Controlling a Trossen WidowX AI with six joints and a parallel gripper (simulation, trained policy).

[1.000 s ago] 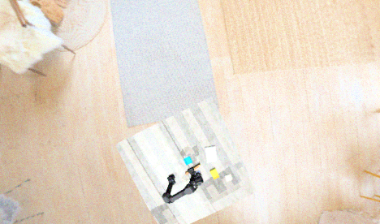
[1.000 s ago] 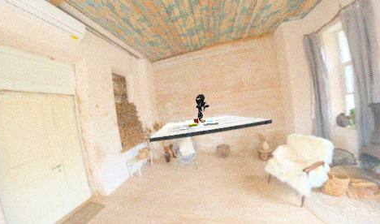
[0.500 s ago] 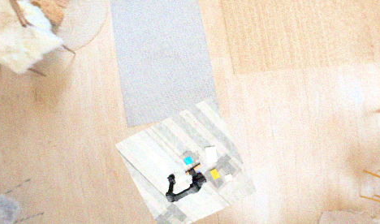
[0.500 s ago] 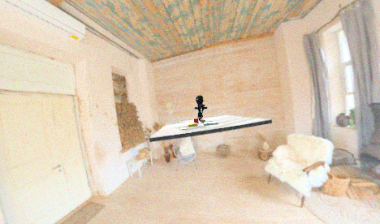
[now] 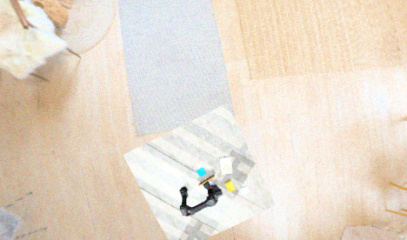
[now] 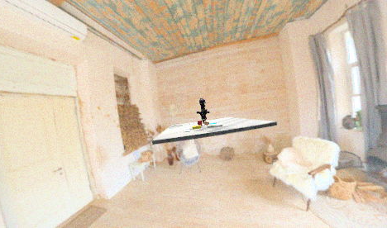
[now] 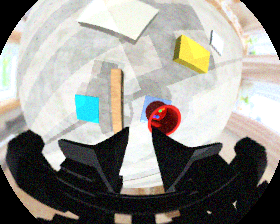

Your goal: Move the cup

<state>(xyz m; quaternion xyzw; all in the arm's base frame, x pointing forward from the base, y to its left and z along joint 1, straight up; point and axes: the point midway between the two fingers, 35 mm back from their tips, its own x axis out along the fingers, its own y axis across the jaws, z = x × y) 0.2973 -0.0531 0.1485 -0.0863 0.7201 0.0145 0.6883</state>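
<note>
The red cup point(image 7: 178, 121) point(image 6: 199, 122) stands on the blue pad point(image 7: 145, 116), with a few small coloured marbles visible inside it in the wrist view. The cyan pad point(image 7: 87, 108) point(image 5: 201, 171) lies on the other side of a wooden bar and has nothing on it. My gripper point(image 7: 140, 129) is partly open, with nothing between its fingertips. In the wrist view its right fingertip overlaps the cup's lower left rim; whether it touches the cup I cannot tell. In the top view the arm mostly hides the cup.
The wooden bar point(image 7: 116, 100) point(image 5: 206, 180) lies between the two pads. A yellow block point(image 7: 191, 54) point(image 5: 230, 186) lies beyond the cup. A large white slab point(image 7: 118, 20) point(image 5: 225, 165) and a small white piece point(image 7: 217, 42) lie farther off on the table.
</note>
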